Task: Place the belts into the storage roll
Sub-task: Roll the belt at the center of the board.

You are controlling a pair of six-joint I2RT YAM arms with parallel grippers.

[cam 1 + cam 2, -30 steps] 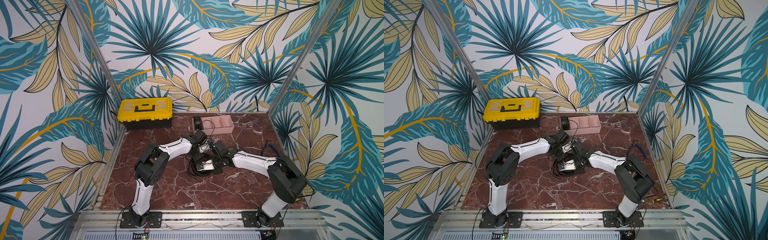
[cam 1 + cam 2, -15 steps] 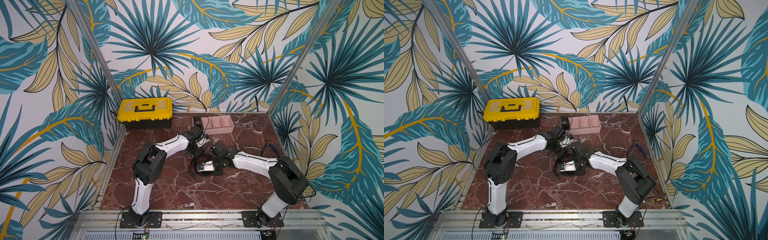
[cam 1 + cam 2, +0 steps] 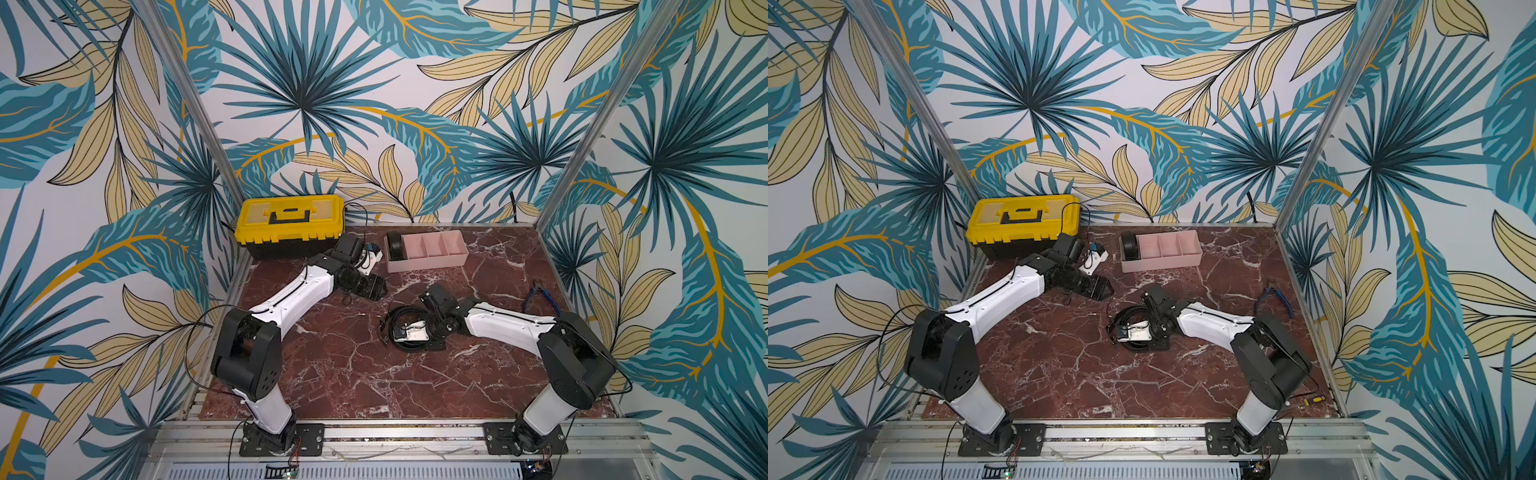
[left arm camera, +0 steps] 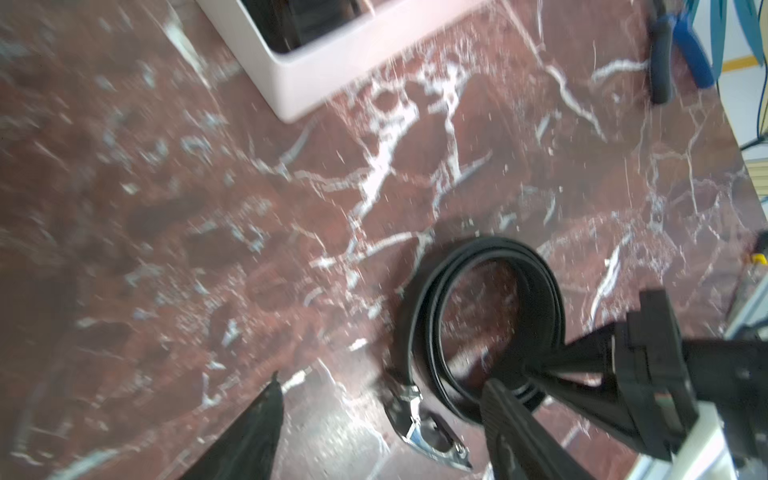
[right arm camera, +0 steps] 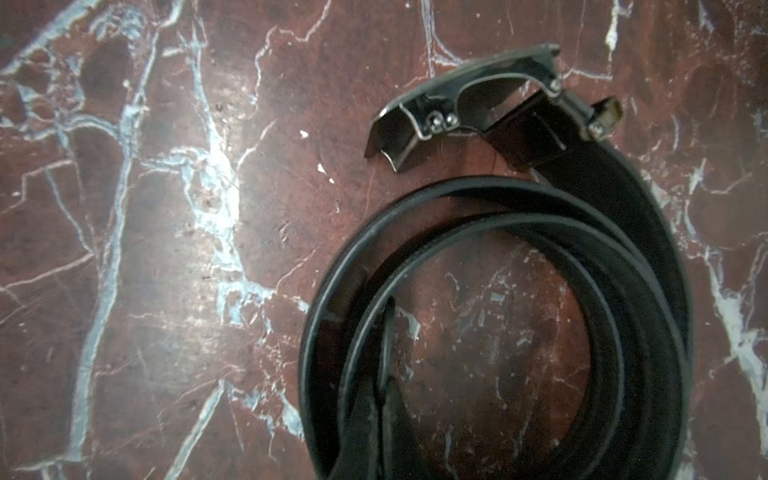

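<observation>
Entry: belts, two, black. The coiled belt (image 3: 395, 246) is wound tight and stood on edge in the end compartment of the storage roll (image 3: 428, 264), a pale pink tray divided into four compartments and set near the back of the marble table (image 3: 353, 374). The occupied compartment is the one nearest the toolbox (image 3: 291, 226). The loose belt (image 5: 648, 249) is found on the table in front of the storage roll, toward the arm bases and well apart from the tray. It is laid down in a few slack rings. Its metal buckle (image 5: 478, 83) is laid on the marble at the outer end of the winding, just beside the rings. The right gripper (image 4: 519, 368) is lowered onto this belt and is closed on a turn of the strap. Much of the ring is covered by the arm's wrist camera in both top views. The left gripper is held between the storage roll and the loose belt, nearer the front corner of the tray at its toolbox end. Its fingers (image 4: 257, 428) are spread wide and nothing is gripped. The toolbox, yellow over black with its lid shut, is placed beyond that same end of the storage roll, against the back wall. A blue-handled hand tool (image 3: 540, 297) is laid past the opposite end of the tray, nearer the front and close to the side wall.
</observation>
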